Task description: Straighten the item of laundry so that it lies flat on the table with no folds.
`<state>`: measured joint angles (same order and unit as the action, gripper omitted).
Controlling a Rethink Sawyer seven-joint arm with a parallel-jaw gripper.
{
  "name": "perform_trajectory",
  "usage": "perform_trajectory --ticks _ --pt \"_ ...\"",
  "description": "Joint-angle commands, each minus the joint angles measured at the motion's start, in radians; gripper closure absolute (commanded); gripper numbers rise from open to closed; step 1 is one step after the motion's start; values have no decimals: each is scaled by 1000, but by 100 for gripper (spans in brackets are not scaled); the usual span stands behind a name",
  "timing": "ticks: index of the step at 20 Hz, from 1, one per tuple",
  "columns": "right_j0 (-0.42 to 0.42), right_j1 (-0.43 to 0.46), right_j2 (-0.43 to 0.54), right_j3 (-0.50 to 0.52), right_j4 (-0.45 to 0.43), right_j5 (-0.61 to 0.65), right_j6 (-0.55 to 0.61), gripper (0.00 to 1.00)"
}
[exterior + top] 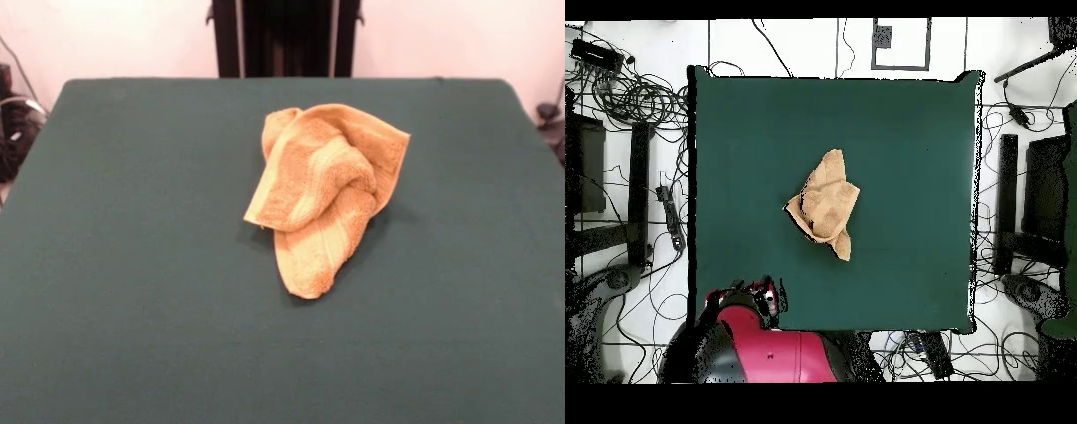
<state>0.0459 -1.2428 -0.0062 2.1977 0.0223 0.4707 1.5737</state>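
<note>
The golden-orange towel (322,190) lies crumpled in a heap a little beyond the middle of the dark green table (132,283). Its layers are folded over each other, with pale border bands showing and one end pointing toward the camera. In the overhead view the towel (827,205) sits near the centre of the table (905,120). The red arm is drawn back at the table's bottom-left edge. Its dark end with the gripper (762,296) is well apart from the towel, and its state does not show. The front view shows no gripper.
The robot's black pedestal (287,40) stands behind the table's far edge. Cables (625,95) and black stands (1035,200) lie on the floor on both sides of the table.
</note>
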Motion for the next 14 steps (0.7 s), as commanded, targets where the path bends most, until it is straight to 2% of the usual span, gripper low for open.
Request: perform_trajectory --ticks 1,8,14 --pt "-39 169 72 144 55 -197 218 0" --pt "-100 344 148 155 39 -388 222 0" --pt "-113 505 156 109 -8 -552 237 0"
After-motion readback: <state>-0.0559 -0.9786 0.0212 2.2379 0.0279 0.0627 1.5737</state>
